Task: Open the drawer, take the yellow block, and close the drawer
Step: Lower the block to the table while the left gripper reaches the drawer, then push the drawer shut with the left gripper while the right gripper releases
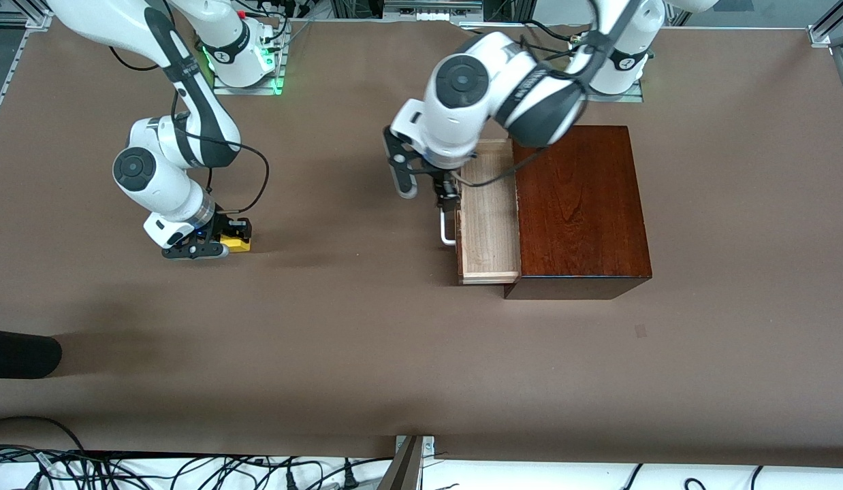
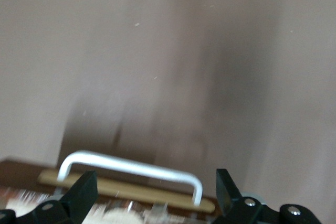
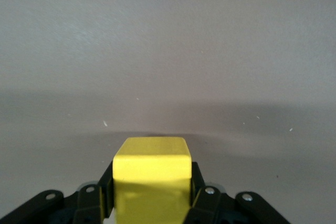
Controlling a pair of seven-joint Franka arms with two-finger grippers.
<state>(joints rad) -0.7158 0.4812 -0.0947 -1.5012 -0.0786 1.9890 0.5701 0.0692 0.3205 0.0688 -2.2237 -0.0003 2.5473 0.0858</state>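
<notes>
The dark reddish-brown wooden box (image 1: 578, 211) stands toward the left arm's end of the table. Its drawer (image 1: 489, 224) is slid partly out and shows a bare pale wood interior. My left gripper (image 1: 449, 197) is open at the white bar handle (image 1: 447, 228). In the left wrist view the handle (image 2: 131, 167) lies between the spread fingers (image 2: 84, 192), untouched, and my left gripper (image 2: 156, 184) holds nothing. My right gripper (image 1: 220, 241) is shut on the yellow block (image 1: 236, 243), low at the table toward the right arm's end. The right wrist view shows the block (image 3: 152, 161) clamped in my right gripper (image 3: 152, 195).
A dark rounded object (image 1: 20, 354) juts in from the table's edge at the right arm's end, nearer to the front camera. Cables (image 1: 190, 473) lie along the front edge. Brown table surface (image 1: 367, 327) stretches between the block and the box.
</notes>
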